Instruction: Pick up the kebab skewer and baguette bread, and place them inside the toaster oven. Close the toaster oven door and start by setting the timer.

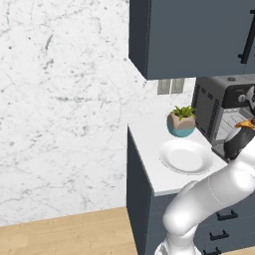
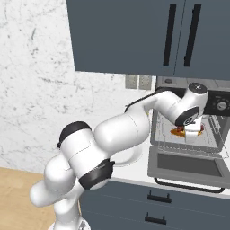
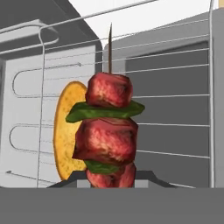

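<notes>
My gripper [image 3: 112, 178] is shut on the kebab skewer [image 3: 107, 131], a stick of red-brown meat chunks with green slices between them. It holds the skewer inside the open toaster oven [image 2: 179, 83], just above the wire rack [image 3: 175, 127]. The golden baguette bread [image 3: 65, 131] lies on that rack right behind the skewer. From the right base view, the gripper [image 2: 193, 130] reaches into the cavity, with the baguette bread [image 2: 178, 131] beside it. The toaster oven door [image 2: 186, 167] hangs folded down, flat and open, with its bar handle at the front.
A white plate [image 1: 187, 157] lies bare on the counter left of the toaster oven [image 1: 206, 107], with a small potted plant [image 1: 182, 121] behind it. Dark cabinets [image 2: 134, 36] hang above the oven. Round knobs [image 2: 221, 106] sit along the top of the oven's front.
</notes>
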Robot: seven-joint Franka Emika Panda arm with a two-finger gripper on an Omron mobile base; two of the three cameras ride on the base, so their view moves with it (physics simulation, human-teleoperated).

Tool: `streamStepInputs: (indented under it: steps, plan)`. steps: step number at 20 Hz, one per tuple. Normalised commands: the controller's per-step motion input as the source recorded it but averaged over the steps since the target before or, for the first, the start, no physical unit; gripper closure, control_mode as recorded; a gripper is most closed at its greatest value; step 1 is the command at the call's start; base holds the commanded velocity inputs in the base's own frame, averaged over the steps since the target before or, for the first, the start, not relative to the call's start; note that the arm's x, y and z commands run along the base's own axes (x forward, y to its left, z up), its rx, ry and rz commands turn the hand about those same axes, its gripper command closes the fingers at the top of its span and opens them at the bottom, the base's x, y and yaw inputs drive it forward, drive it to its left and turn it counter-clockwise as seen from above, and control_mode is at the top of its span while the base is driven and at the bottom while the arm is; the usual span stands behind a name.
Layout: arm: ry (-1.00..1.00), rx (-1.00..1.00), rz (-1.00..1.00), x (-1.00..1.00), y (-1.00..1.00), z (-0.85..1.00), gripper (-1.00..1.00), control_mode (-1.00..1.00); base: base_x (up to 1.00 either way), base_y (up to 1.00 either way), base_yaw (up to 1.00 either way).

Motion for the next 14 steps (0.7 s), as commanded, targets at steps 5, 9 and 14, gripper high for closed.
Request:
streamStepInputs:
  steps: [5, 9, 14]
  plan:
    - [0.0, 0.0, 0.0, 0.26, -0.02, -0.08, 1.0, -1.0, 0.0, 0.0, 0.0]
    - [0.0, 0.0, 0.0, 0.24, -0.01, -0.16, 1.0, -1.0, 0.0, 0.0, 0.0]
    - [0.0, 0.0, -0.01, 0.26, 0.0, -0.08, 1.0, -1.0, 0.0, 0.0, 0.0]
